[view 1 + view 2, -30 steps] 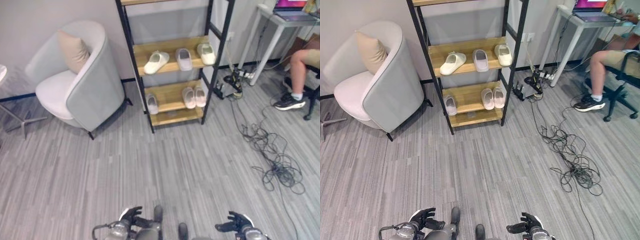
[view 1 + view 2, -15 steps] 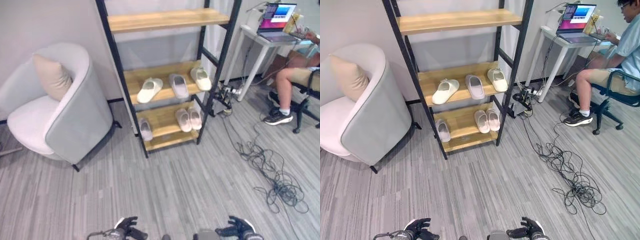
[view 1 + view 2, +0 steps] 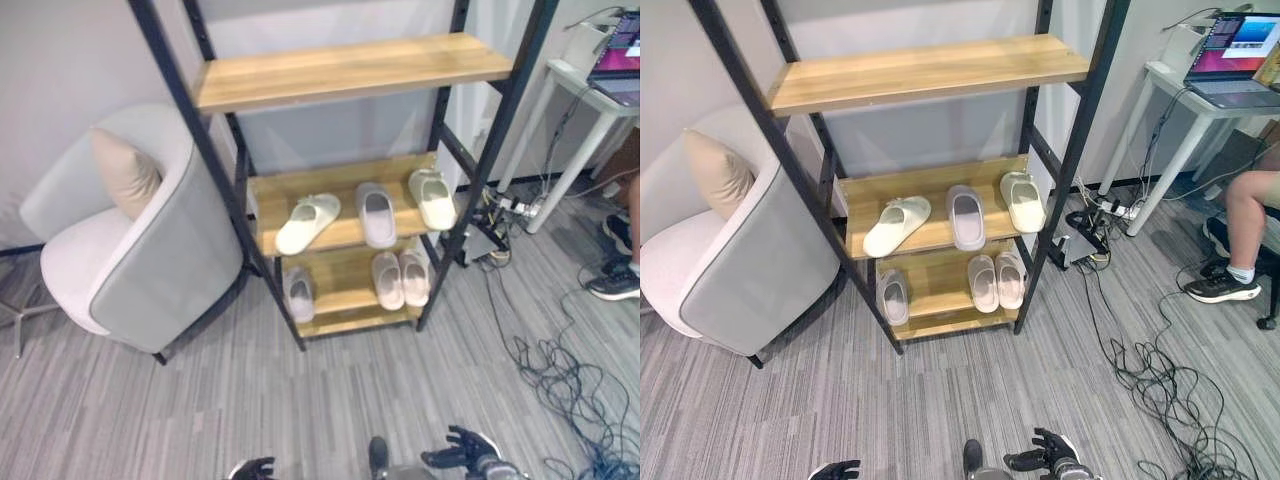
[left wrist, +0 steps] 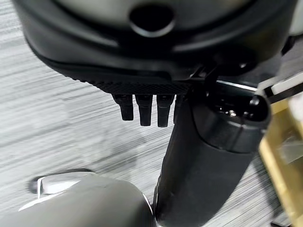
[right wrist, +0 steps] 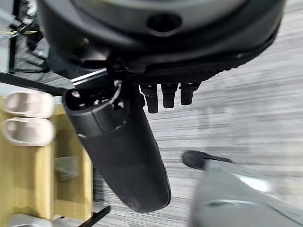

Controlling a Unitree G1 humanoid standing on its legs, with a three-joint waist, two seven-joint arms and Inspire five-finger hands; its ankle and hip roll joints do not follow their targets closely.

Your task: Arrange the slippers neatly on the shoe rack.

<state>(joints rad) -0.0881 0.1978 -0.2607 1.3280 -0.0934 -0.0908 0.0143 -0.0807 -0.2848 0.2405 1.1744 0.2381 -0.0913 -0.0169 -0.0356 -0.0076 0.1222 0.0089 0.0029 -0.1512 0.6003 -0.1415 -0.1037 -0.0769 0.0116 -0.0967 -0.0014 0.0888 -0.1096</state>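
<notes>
- The shoe rack (image 3: pixel 505 105) stands against the wall, beside a grey armchair (image 3: pixel 150 260).
- On its middle shelf (image 3: pixel 345 205) three slippers lie: a cream slipper (image 3: pixel 307 222) askew, a grey slipper (image 3: pixel 377 214), another cream one (image 3: pixel 432 198).
- The bottom shelf (image 3: pixel 350 300) carries a paired set (image 3: pixel 400 278) and a lone slipper (image 3: pixel 299 293).
- The left hand (image 3: pixel 252 468) and right hand (image 3: pixel 455 458) hang low above the floor, fingers loosely spread, holding nothing.

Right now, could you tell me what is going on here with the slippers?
Nothing is being handled. The robot stands facing the black-framed wooden shoe rack, its left hand and right hand low, open and empty. Six pale slippers sit on the two lower shelves; the cream slipper lies askew.
</notes>
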